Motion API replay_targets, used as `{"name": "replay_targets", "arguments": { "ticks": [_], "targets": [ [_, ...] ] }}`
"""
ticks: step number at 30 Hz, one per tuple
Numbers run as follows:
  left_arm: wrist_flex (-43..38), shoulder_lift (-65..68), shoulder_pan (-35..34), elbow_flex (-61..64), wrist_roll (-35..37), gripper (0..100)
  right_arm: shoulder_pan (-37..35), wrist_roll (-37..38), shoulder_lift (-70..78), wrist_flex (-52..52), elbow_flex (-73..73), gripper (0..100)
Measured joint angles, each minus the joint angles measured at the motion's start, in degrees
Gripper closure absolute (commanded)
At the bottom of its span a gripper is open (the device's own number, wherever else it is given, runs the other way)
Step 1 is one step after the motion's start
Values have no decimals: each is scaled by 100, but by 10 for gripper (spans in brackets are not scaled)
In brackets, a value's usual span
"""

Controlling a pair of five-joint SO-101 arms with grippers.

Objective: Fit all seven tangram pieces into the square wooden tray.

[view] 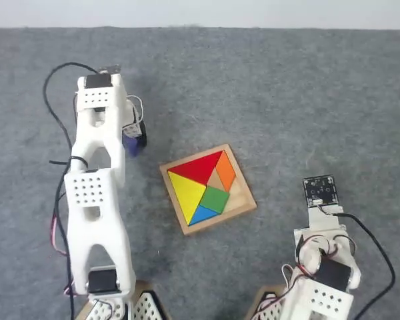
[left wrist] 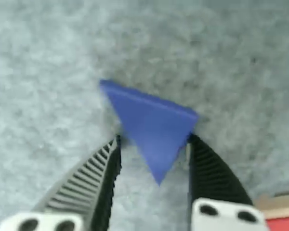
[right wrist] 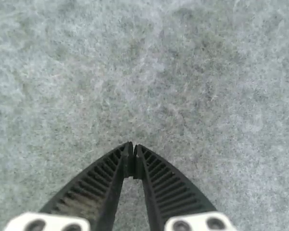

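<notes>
A grey, felt-like counter (view: 287, 100) spreads across the scene; the square wooden tray (view: 239, 195) lies flat on it near the middle, turned askew; left of the tray and a little farther is a blue triangle (view: 132, 144); whether it rests on the felt cannot be told

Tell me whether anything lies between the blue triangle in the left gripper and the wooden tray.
Nothing visible does. The left gripper is part open with the blue triangle between its fingers, and in the high view bare grey carpet lies between that piece and the wooden tray.
</notes>
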Motion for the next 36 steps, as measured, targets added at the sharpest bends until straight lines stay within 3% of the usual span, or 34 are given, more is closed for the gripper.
{"name": "replay_targets", "arguments": {
  "ticks": [6, 18, 29, 36],
  "targets": [
    [176, 457, -9, -985, 949, 744, 0, 0, 0, 0, 0, 965],
    [176, 510, 26, -941, 2171, 746, 0, 0, 0, 0, 0, 965],
    [105, 413, 132, -730, 2356, 910, 0, 0, 0, 0, 0, 965],
    [97, 404, 211, -738, 2321, 927, 0, 0, 0, 0, 0, 965]
  ]
}}
